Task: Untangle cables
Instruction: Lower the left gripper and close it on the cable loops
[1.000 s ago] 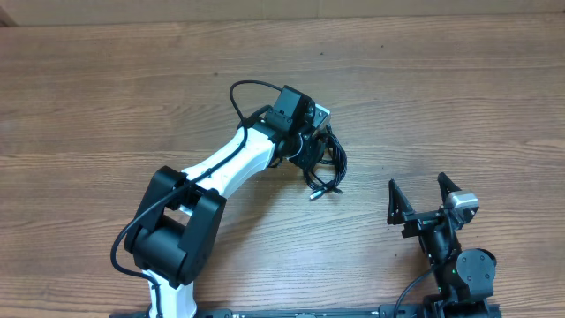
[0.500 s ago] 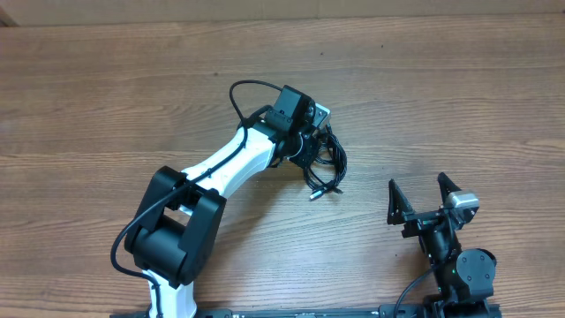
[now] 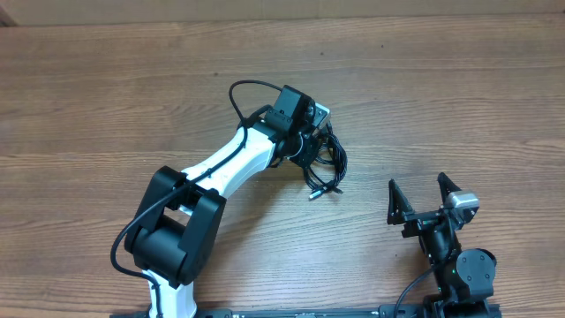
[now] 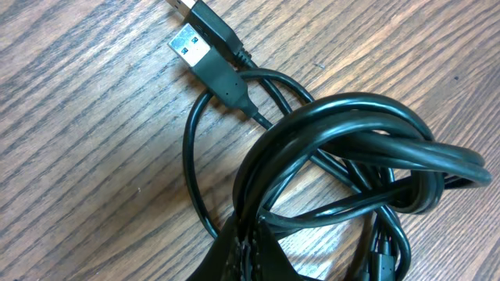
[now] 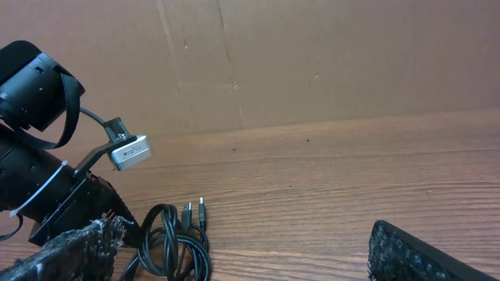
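- Desk (image 3: 88, 88): bare wood. All the work sits around its middle.
- Left arm (image 3: 229, 163): reaches from the near edge diagonally toward the centre, wrist pitched down over the knot. My read is that it's positioned for a lift-and-shake or to anchor the bundle.
- Right gripper (image 3: 417, 190): parked near the near-right corner, well clear of the knot, jaws spread wide, holding nothing. Probably staged to take a free end once one is offered.
- Left gripper (image 4: 244, 254): the wrist cam shows the fingers met in one dark wedge at the bottom centre, with strands running into it. Looks clamped on the cables low in the bundle, not on a plug.
- Cables (image 3: 331, 163): one black tangle resting on the wood roughly mid-desk, slightly toward the right edge, right under the left wrist. Several thick loops overlap and cross, with a thinner loop hanging out to one side (image 4: 191, 148).
- Plug ends (image 4: 205, 55): two lie side by side, free of the knot, flat on the wood and pointing away from the bundle. One shows a silver USB mouth.
- Next: the free plugs are the obvious grab for the right arm. The risk is that pulling tightens the crossings instead of freeing them.
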`<act>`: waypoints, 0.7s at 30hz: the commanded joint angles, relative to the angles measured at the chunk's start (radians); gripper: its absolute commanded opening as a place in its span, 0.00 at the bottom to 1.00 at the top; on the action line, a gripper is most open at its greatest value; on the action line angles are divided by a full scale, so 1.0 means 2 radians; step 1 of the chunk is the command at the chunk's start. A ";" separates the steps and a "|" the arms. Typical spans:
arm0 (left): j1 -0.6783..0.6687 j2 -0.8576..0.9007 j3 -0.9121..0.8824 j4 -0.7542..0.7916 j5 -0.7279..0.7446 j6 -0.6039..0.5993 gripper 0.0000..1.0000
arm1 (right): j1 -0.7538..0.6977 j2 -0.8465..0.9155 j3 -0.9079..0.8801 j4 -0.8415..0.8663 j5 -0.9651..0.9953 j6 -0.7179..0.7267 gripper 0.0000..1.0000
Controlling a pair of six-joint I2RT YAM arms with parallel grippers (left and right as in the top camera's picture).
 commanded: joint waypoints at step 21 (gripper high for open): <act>-0.002 -0.157 0.021 -0.043 0.018 0.013 0.04 | 0.000 -0.005 -0.005 0.003 0.006 -0.002 1.00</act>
